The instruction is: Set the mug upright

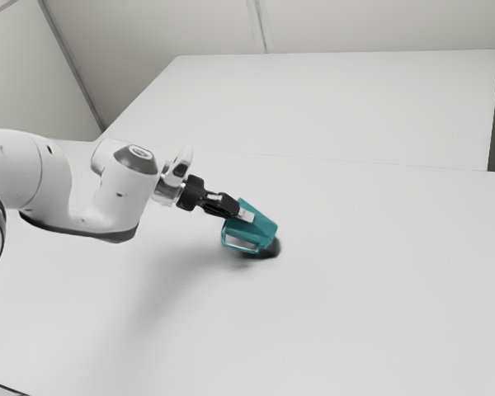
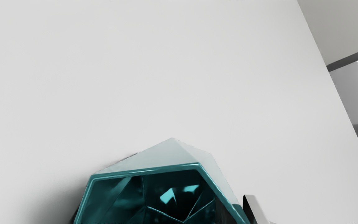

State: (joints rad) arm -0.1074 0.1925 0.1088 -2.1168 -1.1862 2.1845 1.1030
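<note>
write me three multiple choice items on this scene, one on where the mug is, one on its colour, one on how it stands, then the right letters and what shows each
1. Where is the mug?
a) by the table's far edge
b) at the tip end of the gripper
c) beside the arm's base

2. What colour is the mug?
a) teal
b) red
c) yellow

3. How does the mug stand?
a) fully upright
b) straight upside down
c) tilted

Right letters:
1 b: in the exterior view, the mug is right at the gripper's end.
2 a: its outer side in the exterior view and its rim in the wrist view are blue-green.
3 c: in the exterior view its body slants, with the base toward the view's lower right.
</note>
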